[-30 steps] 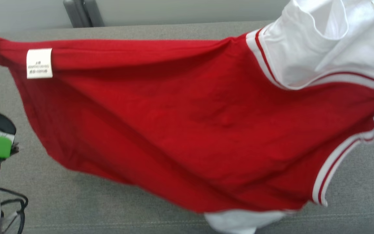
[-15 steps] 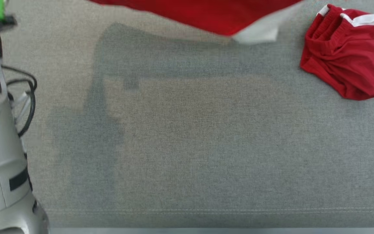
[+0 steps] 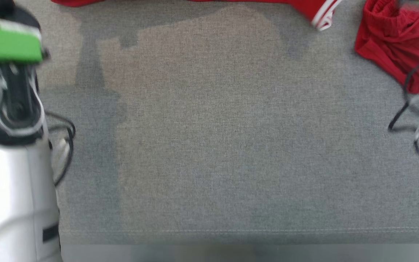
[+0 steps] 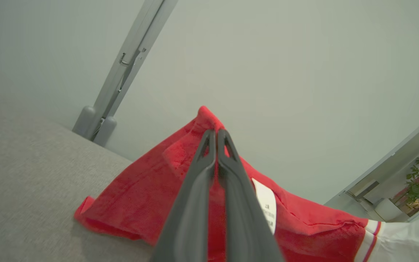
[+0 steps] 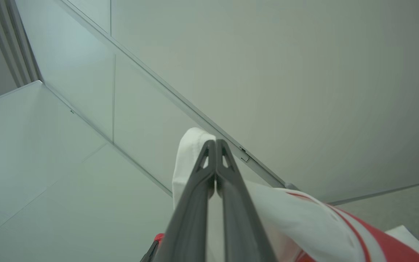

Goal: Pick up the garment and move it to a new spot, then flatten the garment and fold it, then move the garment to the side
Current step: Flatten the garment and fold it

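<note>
**A:** State of each hand?

**B:** The left hand [image 4: 216,133] is seen with its fingers pressed together, a red corner of the garment [image 4: 140,189] pinched close to the white label [image 4: 266,207]. The right hand [image 5: 215,142] is closed the same way, with a fold of the white sleeve [image 5: 191,145] pinched at the tips.

**A:** Position of the garment?

**B:** It is held up, spread between both hands over the far part of the grey bench [image 3: 231,145]. Whether its lower edge rests on the bench cannot be told.

**A:** Risks judged?

**B:** Both pinches are taken at the very tips, on thin cloth. If the spread is pulled too taut, a slip on either side is thought possible, and the garment would be dropped bunched. A red heap of cloth [image 3: 387,47] is noted at the right of the bench; overlap is expected if the garment is laid that way. The hem could also be snagged on the loose cables [image 3: 409,105].
</note>
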{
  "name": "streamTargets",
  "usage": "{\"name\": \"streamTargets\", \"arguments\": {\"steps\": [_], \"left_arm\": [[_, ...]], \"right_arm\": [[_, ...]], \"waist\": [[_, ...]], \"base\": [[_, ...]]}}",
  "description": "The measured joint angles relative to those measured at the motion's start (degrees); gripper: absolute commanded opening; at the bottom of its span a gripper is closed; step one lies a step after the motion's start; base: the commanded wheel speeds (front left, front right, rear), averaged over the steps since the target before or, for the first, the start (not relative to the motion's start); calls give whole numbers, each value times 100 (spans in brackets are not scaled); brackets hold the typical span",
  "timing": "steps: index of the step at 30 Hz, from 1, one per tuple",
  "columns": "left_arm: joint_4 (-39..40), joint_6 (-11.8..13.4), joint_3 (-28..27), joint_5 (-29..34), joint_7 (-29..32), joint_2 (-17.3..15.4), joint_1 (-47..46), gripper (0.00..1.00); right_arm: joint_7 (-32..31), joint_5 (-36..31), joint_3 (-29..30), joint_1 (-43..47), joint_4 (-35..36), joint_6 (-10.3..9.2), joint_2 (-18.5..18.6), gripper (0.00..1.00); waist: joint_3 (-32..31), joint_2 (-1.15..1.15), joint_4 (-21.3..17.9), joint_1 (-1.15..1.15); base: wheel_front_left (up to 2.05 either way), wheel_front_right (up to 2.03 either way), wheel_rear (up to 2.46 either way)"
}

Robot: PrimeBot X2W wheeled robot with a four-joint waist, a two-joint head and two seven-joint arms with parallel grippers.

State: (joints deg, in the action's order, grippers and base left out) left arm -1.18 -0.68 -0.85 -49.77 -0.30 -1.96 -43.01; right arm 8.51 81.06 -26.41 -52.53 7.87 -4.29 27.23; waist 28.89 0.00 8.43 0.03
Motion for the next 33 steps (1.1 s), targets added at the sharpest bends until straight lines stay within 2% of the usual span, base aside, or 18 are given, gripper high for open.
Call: {"name": "streamTargets", "arguments": {"steps": [5, 7, 9, 18, 28, 33], "left_arm": [[-537, -92, -302, -66, -323, -15, 2032, 0], [-645, -91, -503, -271, -404, -14, 2614, 0], [-732, -91, -661, -370, -468, -21, 2998, 0], [-776, -292, -510, -389, -530, -22, 3768, 0], [-534, -249, -347, -400, -420, -23, 4641, 0], [-427, -175, -297, -342, -380, -42, 5070, 0]], "right_arm": [[102, 446, -331, 2125, -42, 172, -41, 0], [216, 637, -363, 2697, -56, 201, -123, 0], [234, 680, -463, 3094, -53, 331, -116, 0], [305, 1023, -620, 4286, 41, 734, 2, 0], [96, 1140, -1155, 5432, 383, 780, 380, 0], [102, 1202, -1154, 5792, 420, 788, 569, 0]], "waist": [[-177, 0, -23, -1], [-303, 0, -47, -1], [-442, 0, -83, -2], [-1126, 0, -220, -2], [-1795, 0, -222, -3], [-1919, 0, -168, -3]], "base": [[0, 0, 0], [0, 0, 0], [0, 0, 0], [0, 0, 0], [0, 0, 0], [0, 0, 0]]}}
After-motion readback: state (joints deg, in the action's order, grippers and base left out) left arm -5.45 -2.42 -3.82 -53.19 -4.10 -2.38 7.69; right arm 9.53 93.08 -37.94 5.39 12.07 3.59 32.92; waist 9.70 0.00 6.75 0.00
